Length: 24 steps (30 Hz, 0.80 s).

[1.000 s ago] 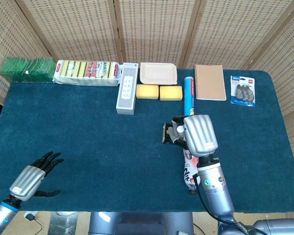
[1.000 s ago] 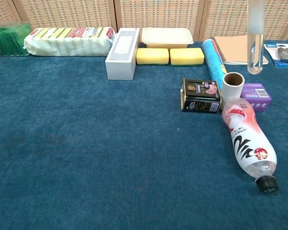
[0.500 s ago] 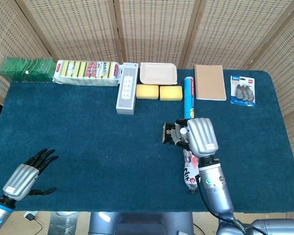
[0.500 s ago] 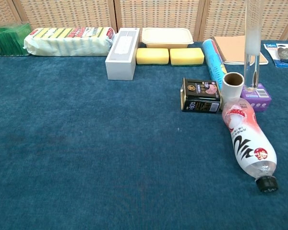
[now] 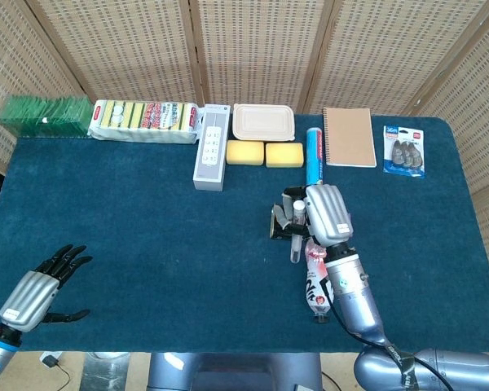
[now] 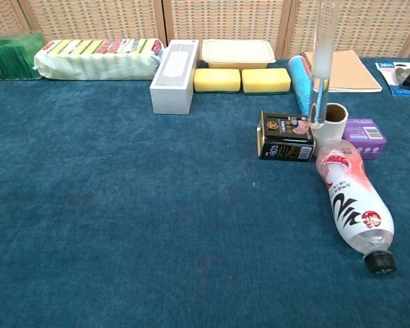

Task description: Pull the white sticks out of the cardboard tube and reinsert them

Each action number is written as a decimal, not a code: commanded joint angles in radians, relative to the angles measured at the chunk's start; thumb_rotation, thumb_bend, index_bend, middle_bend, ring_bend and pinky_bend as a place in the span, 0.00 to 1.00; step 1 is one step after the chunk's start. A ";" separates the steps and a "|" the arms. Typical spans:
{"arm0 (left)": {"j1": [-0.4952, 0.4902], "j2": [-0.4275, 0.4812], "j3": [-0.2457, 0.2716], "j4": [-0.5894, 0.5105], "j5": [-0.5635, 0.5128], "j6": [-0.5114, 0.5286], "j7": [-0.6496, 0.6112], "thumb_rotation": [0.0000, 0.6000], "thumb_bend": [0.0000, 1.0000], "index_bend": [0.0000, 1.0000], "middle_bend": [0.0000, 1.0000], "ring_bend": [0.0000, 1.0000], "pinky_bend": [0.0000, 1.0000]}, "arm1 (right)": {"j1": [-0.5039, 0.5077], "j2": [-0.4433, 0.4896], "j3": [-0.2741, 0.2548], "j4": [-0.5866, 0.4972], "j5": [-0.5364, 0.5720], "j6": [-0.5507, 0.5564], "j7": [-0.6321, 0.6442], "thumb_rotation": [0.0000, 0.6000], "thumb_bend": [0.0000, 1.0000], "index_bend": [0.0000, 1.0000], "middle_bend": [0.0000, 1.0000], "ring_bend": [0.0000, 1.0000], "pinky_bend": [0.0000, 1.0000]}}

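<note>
A short cardboard tube (image 6: pixel 333 121) stands upright on the blue table, its top open. My right hand (image 5: pixel 324 213) hovers over it and grips a clear-white stick (image 6: pixel 320 61) held upright. In the chest view the stick's lower end sits at the tube's left rim; I cannot tell whether it is inside. The head view shows the stick (image 5: pixel 296 236) sticking out below the hand, which hides the tube. My left hand (image 5: pixel 33 289) is open at the near left edge, holding nothing.
A drink bottle (image 6: pixel 352 205) lies just in front of the tube. A black tin (image 6: pixel 285 137) stands to its left and a purple box (image 6: pixel 364 137) to its right. A blue cylinder (image 6: pixel 302 78), notebook (image 5: pixel 349 136), sponges (image 6: pixel 242 80) and white box (image 6: pixel 174 67) line the back.
My right hand has moved left and down with the stick, from beyond the tube's right side to its left rim. My left hand has barely moved.
</note>
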 commanded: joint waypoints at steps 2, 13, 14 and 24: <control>-0.001 0.001 -0.001 0.002 -0.004 -0.002 -0.003 0.75 0.11 0.13 0.08 0.03 0.24 | 0.010 -0.012 -0.016 0.048 -0.057 -0.047 0.073 1.00 0.44 0.79 0.99 1.00 1.00; -0.006 0.001 -0.006 0.001 -0.024 -0.017 -0.003 0.76 0.11 0.13 0.08 0.03 0.24 | 0.024 -0.014 -0.005 0.110 -0.094 -0.087 0.154 1.00 0.44 0.79 0.99 1.00 1.00; -0.006 0.002 -0.005 0.000 -0.024 -0.019 -0.002 0.75 0.11 0.13 0.08 0.03 0.24 | 0.026 -0.012 -0.004 0.114 -0.093 -0.088 0.150 1.00 0.44 0.79 0.99 1.00 1.00; -0.009 -0.004 -0.006 -0.002 -0.029 -0.027 0.014 0.74 0.11 0.13 0.08 0.03 0.24 | 0.038 -0.007 0.037 0.163 -0.142 -0.065 0.196 1.00 0.44 0.79 0.99 1.00 1.00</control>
